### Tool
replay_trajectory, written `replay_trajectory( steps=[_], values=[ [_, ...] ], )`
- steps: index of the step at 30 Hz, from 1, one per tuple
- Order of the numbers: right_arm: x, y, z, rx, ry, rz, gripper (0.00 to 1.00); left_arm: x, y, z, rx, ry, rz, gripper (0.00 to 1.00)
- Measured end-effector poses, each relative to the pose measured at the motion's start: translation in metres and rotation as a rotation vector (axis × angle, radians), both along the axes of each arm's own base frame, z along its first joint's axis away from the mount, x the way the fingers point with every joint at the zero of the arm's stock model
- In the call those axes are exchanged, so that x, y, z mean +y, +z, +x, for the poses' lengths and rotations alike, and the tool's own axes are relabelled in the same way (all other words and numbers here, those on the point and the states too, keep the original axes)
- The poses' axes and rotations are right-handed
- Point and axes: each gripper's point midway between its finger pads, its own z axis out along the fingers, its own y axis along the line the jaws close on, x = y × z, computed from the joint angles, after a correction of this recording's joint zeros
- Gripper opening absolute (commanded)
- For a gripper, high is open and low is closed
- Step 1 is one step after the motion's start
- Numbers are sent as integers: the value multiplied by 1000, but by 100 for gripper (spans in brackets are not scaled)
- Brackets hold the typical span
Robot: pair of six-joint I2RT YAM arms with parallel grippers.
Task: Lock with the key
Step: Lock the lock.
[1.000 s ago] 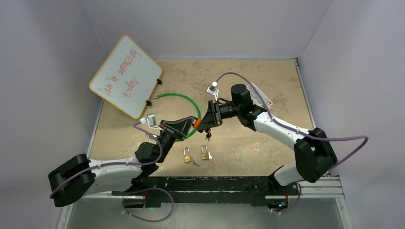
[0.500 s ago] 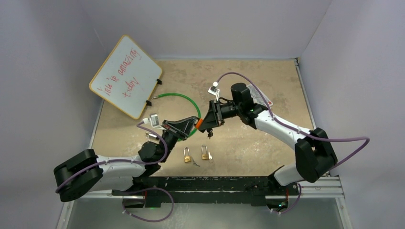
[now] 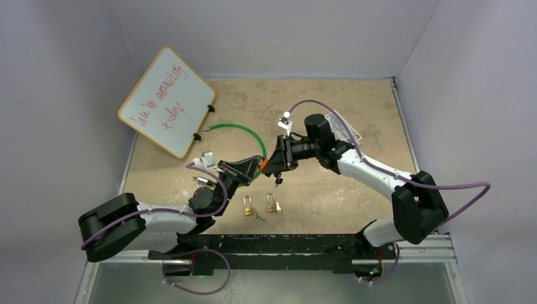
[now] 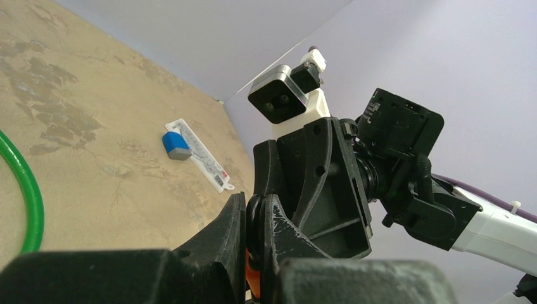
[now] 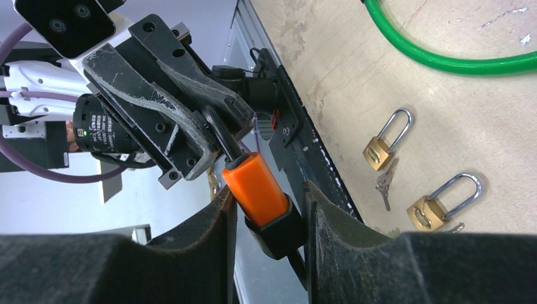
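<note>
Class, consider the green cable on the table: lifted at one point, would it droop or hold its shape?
The green cable probably keeps some shape: it lies in a smooth, wide arc without kinks. Its smooth-looking coating may slip when pinched.

On the orange padlock (image 5: 255,182), the shackle top vanishes inside the left gripper (image 5: 220,134). Red handwriting on the far-left whiteboard (image 3: 166,100) is too small to read.

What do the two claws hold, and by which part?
Both hold one orange plastic padlock: the right claw grips its body at the black end, the left claw its dark metal shackle.
</note>
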Motion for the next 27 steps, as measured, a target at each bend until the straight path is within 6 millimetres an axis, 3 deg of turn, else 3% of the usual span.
replay_trajectory(
  steps=[7,11,16,21,27],
  values=[
    [3,-1,-5,-13,18,-2,0,8,5,-9,-3,-1,-9,0],
    [5,7,-20,-63,43,36,0,13,15,-23,-10,-29,22,28],
    [-2,11,-32,-173,-2,101,0,2,28,-45,-35,-191,139,63],
    [-11,7,-24,-210,-121,117,0,-1,20,-41,-15,-332,235,74],
    [-24,-1,-24,-189,-221,120,0,4,16,-32,-1,-414,241,75]
  ],
)
